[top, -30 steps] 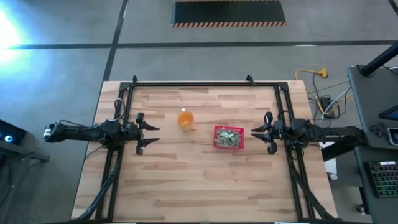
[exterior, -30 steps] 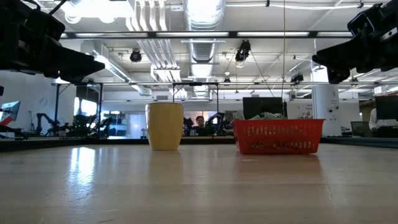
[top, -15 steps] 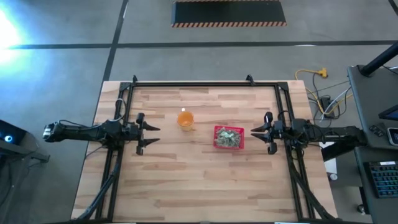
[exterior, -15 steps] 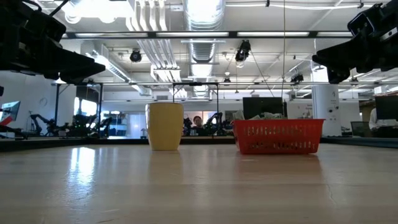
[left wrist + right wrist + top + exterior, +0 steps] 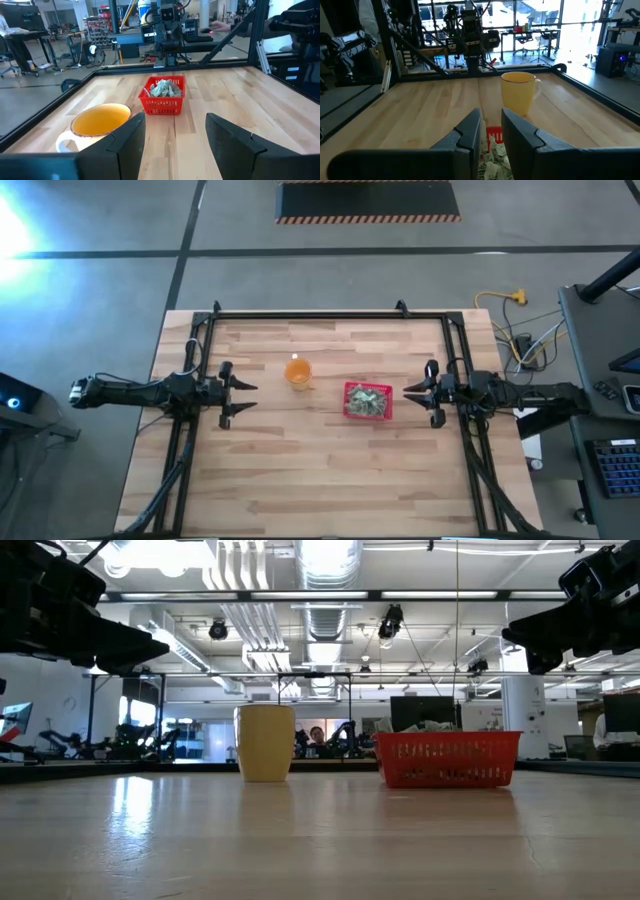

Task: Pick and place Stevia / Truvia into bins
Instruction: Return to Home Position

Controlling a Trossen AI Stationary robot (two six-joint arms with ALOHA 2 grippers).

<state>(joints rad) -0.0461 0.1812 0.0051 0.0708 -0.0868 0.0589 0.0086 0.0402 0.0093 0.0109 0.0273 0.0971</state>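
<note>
The red basket (image 5: 368, 401) stands with its bottom on the wooden table, right of the middle. A heap of green-and-white Stevia packets (image 5: 164, 89) lies inside it and reaches above its rim (image 5: 425, 726). My left gripper (image 5: 248, 395) hovers level at the table's left, open, pointing at the basket (image 5: 162, 102). My right gripper (image 5: 408, 393) hovers level just right of the basket. Its fingers (image 5: 491, 117) stand a narrow gap apart with nothing between them, above the basket's near rim (image 5: 492, 135).
A yellow cup (image 5: 298, 372) stands upright left of the basket, its handle (image 5: 62, 142) toward the left arm. A black frame (image 5: 330, 314) runs along the table's far, left and right sides. Bare wood (image 5: 320, 470) fills the near half.
</note>
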